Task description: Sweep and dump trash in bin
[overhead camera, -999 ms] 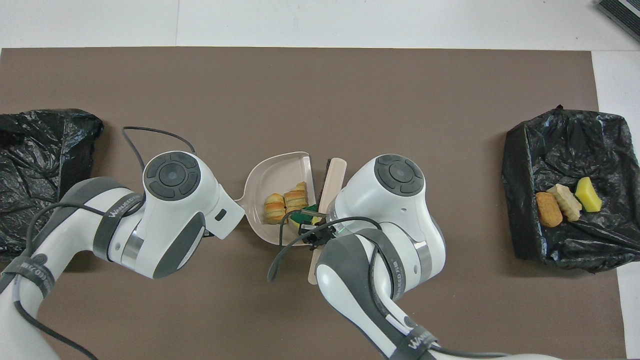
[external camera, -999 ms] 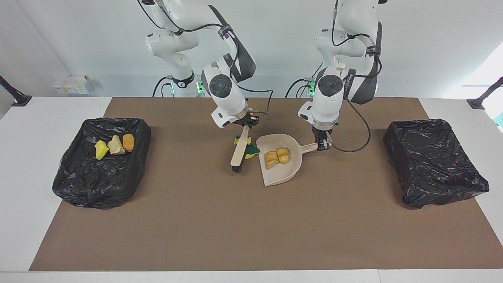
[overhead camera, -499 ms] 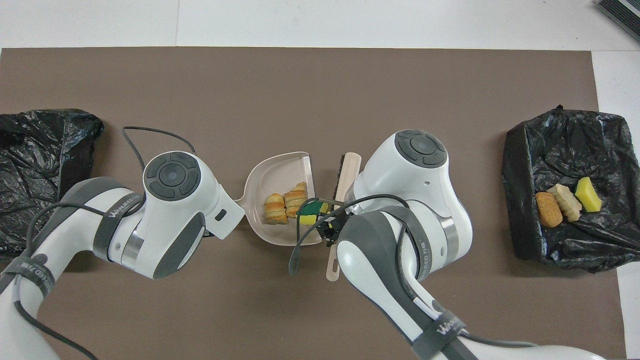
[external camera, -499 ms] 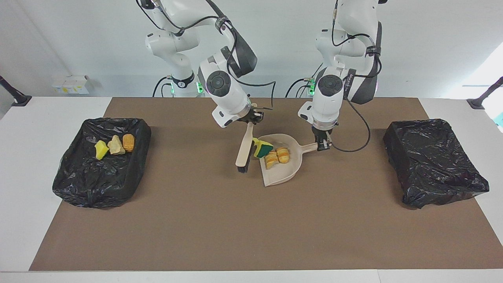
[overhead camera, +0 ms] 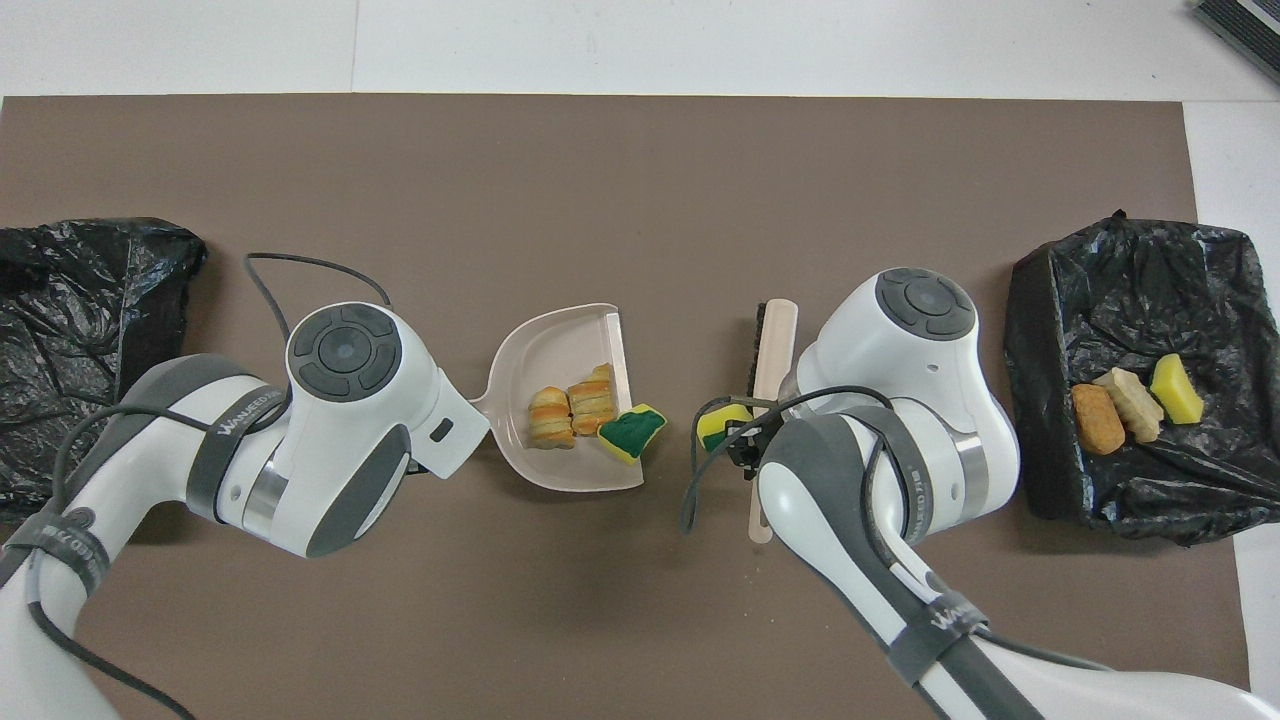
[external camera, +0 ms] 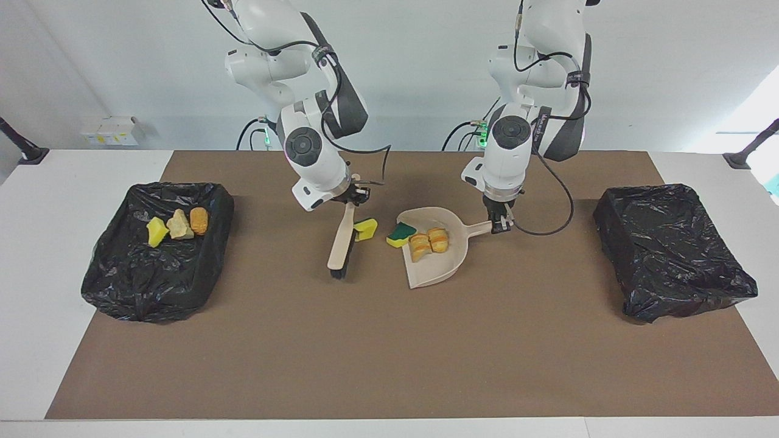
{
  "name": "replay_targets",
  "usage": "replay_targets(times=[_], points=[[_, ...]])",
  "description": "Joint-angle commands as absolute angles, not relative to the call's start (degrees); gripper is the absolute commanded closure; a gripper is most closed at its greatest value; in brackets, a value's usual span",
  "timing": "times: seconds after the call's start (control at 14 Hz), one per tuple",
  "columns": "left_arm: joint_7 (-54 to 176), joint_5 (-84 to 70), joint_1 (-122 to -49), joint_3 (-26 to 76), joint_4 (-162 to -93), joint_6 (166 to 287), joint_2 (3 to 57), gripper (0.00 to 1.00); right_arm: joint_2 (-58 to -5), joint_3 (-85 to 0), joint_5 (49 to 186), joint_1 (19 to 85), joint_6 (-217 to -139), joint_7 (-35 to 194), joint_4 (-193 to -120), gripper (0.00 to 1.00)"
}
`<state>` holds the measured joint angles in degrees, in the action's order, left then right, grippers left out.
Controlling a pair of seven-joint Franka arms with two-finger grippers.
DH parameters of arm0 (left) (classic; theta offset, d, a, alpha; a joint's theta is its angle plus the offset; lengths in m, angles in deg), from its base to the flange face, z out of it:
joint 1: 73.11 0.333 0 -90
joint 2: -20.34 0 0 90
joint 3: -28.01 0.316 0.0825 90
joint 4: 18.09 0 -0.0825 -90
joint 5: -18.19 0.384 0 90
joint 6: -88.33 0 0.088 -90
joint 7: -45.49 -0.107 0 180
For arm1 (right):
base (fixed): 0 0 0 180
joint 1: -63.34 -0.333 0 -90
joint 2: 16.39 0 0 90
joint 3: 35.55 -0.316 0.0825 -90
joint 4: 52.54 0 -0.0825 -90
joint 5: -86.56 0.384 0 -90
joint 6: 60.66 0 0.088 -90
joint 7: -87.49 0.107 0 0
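A: Now, from the facing view, which step is this?

B: Mid-sweep, I judge. The right gripper (external camera: 352,198) is pinched on the pale wooden handle of the brush (external camera: 339,243), its dark bristles turned toward the pan. The left gripper (external camera: 500,224) is clamped on the handle of the dustpan (external camera: 439,267), a smooth beige scoop. Two orange-brown, bread-like lumps (external camera: 429,241) lie in the pan; a green-and-yellow sponge piece (external camera: 400,233) sits at its lip, at about nine o'clock of them. A yellow sponge scrap (external camera: 365,229) lies between brush and pan. Three more scraps (external camera: 178,225) sit in the crinkly black-lined bin (external camera: 152,286) toward the right arm's end.

A: And from overhead?

B: The green sponge piece (overhead camera: 632,432) straddles the pan's open edge. The yellow scrap (overhead camera: 722,426) touches the brush (overhead camera: 772,340) at about seven o'clock of its head. The next move, I think, calls for pushing both soft pieces fully into the dustpan (overhead camera: 548,345), held flat.
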<state>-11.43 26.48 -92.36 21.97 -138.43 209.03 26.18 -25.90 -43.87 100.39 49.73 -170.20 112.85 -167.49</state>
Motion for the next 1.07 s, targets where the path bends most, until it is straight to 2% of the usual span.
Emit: replay_targets(times=[0.0,0.14,0.57,0.78,1.0], points=[[-12.08,27.77,-92.97,22.38,-140.52,209.79,24.64,1.00,-25.27,-44.43,95.98,51.99,-173.33,109.30,-169.78,1.00],[-12.08,27.68,-92.89,22.38,-140.52,209.79,24.64,1.00,-25.27,-44.43,92.64,54.19,-172.28,104.30,-170.05,1.00],[-12.08,27.68,-92.89,22.29,-140.52,209.88,24.64,1.00,-23.87,-44.78,85.51,53.94,-165.43,99.27,-171.01,1.00],[-12.08,27.68,-92.80,22.29,-140.52,209.88,24.64,1.00,-22.11,-44.87,90.05,52.27,-166.56,102.50,-174.00,1.00],[-12.08,27.68,-92.89,22.29,-140.52,209.88,24.64,1.00,-24.29,-44.95,93.76,52.09,-169.63,106.98,-173.48,1.00]])
